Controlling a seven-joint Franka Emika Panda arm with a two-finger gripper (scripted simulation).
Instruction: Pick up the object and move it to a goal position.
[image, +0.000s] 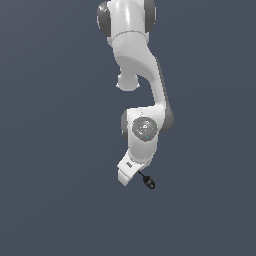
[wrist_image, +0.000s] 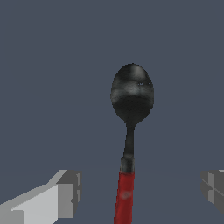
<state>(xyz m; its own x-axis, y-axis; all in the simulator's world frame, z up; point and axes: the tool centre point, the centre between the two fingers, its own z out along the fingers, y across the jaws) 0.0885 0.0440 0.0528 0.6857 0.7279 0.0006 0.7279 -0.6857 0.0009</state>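
Gripper (wrist_image: 135, 192) fingers stand wide apart on my wrist view, one either side of the spoon's red handle (wrist_image: 125, 197) and touching neither side. From that handle the spoon (wrist_image: 131, 94) runs out past the fingertips (wrist_image: 65, 192) to its black head. I judge I'm at the approach step: next I need to settle lower and close squarely on the handle before lifting toward the goal.

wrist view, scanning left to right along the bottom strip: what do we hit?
Light grey gripper finger → red handle of the spoon, in the gap and touching neither → dark gripper finger at the edge.
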